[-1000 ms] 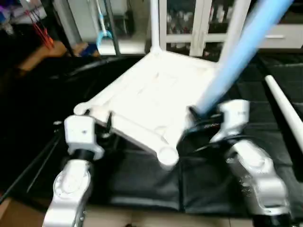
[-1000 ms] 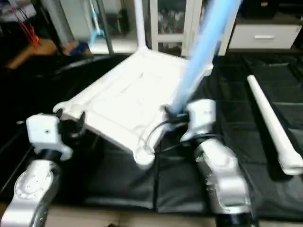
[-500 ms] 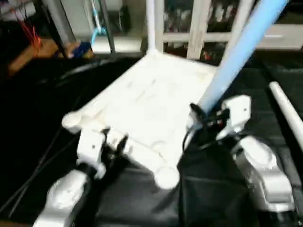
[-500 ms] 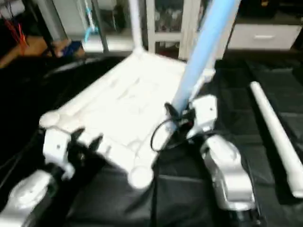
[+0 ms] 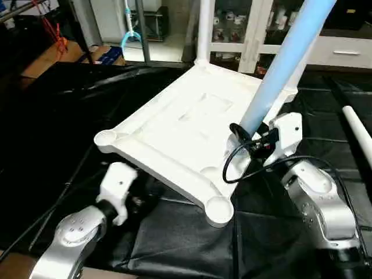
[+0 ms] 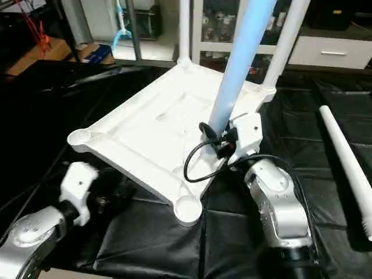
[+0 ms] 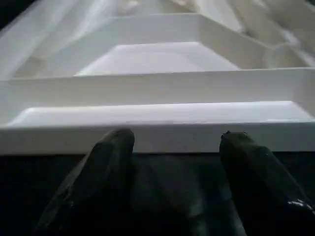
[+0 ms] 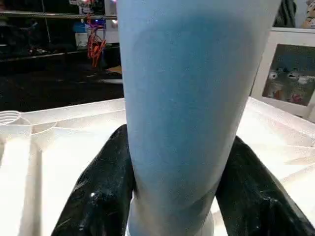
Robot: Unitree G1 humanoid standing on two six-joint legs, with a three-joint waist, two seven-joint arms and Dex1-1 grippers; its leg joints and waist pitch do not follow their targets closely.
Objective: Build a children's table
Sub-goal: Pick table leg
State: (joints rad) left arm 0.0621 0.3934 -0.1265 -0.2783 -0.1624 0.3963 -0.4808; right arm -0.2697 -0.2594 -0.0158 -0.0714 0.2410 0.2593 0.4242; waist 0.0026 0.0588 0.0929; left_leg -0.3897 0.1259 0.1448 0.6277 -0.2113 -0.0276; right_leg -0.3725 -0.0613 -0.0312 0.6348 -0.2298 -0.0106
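The children's table's white tabletop (image 5: pixel 192 125) lies underside up and tilted on the black cloth. Two white legs (image 6: pixel 184 29) (image 6: pixel 286 43) stand in its far corner sockets. The near sockets (image 5: pixel 106 138) (image 5: pixel 219 207) are empty. My right gripper (image 5: pixel 249 135) is shut on a light-blue-looking leg (image 5: pixel 282 67), which rises steeply from the tabletop's right edge; in the right wrist view its fingers (image 8: pixel 98 191) clasp the tube (image 8: pixel 182 98) on both sides. My left gripper (image 7: pixel 177 142) is open just below the tabletop's near rim (image 7: pixel 157 137), not touching it. Another leg (image 6: pixel 349 168) lies loose on the right.
Black cloth (image 5: pixel 174 244) covers the work surface. Behind it stand a glass-door cabinet (image 5: pixel 238 23), a white drawer unit (image 6: pixel 331 52), a metal pole (image 5: pixel 142 29) and a cardboard box (image 5: pixel 58 52). A black cable (image 6: pixel 197 165) loops off my right wrist.
My left gripper has come away from the tabletop's near-left rim and dropped below it. The right gripper still holds the leg. The camera has shifted.
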